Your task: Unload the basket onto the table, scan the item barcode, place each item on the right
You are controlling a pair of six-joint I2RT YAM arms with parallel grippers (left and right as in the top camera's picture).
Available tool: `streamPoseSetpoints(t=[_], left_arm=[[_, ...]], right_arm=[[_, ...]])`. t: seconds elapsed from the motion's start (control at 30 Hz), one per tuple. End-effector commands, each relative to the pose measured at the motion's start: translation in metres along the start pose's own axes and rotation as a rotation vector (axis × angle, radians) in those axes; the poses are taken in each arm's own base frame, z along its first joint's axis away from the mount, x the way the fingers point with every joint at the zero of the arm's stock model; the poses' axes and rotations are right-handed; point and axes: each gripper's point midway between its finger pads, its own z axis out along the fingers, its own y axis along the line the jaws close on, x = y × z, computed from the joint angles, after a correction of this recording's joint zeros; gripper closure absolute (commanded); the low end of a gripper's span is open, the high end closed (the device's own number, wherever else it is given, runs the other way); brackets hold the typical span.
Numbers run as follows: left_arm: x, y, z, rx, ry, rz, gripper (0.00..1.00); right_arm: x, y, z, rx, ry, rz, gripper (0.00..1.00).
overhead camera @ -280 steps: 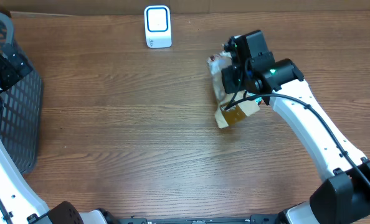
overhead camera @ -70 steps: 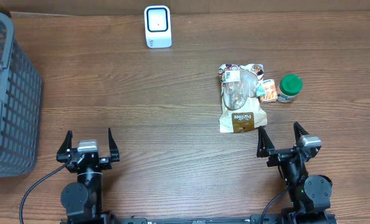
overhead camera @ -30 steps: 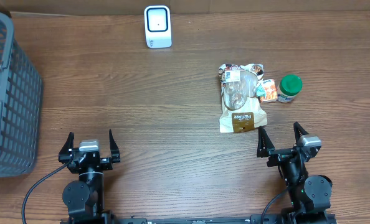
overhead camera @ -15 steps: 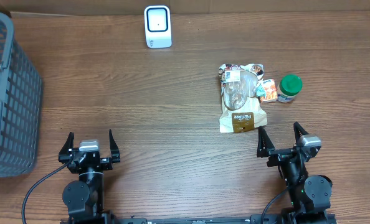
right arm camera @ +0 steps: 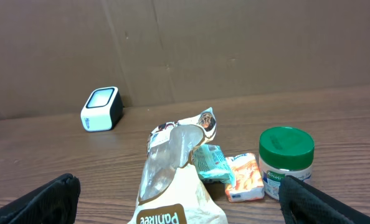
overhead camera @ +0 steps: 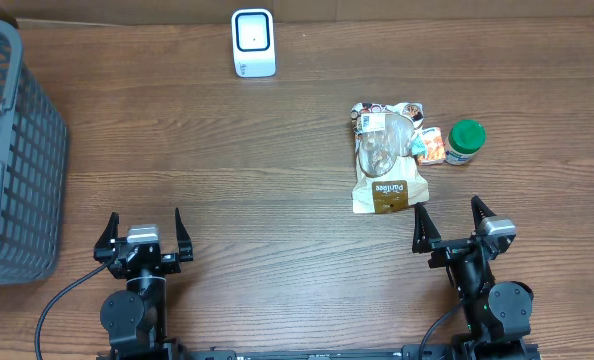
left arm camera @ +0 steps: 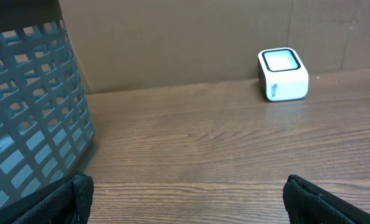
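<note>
Both arms are sitting low at the near edge of the table, and both are showing spread jaws with nothing between them. The right gripper [overhead camera: 453, 222] is gaping wide, fingers pointing away from the base toward the far side. Straight ahead of those fingers, just beyond the tips, the bag [overhead camera: 385, 170] is lying flat on the table [overhead camera: 227, 170], its long axis running near to far, with the brown label end nearest the right gripper and the crinkled top end farthest. In the right wrist view it is filling the centre foreground, right between the two fingers.

Moving outward, a small packet [overhead camera: 428, 146] is lying against the bag's right side, and a green-lidded jar [overhead camera: 464, 141] is standing just beyond that. The scanner [overhead camera: 253, 42] is standing upright at the far edge, to the left of the bag and well apart from it.

The left gripper [overhead camera: 143, 226] is also hanging open, well off to the left, with only bare wood ahead and the basket [overhead camera: 12, 150] to its left. So the right arm is looking clearly nearer; a forward reach along the bag's length seems the likely opener.
</note>
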Motion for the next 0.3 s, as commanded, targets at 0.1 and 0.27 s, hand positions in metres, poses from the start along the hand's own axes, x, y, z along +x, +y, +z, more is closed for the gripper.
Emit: streamPoseSetpoints(t=[0.1, 0.27], left_arm=[[0.0018, -0.0002, 0.0001, -0.004, -0.005, 0.022, 0.0], [0.0018, -0.0002, 0.0001, -0.004, -0.005, 0.022, 0.0]], right_arm=[[0.001, -0.0004, 0.0, -0.001, -0.007, 0.001, 0.0], [0.001, -0.0005, 0.0, 0.0, -0.007, 0.001, 0.0]])
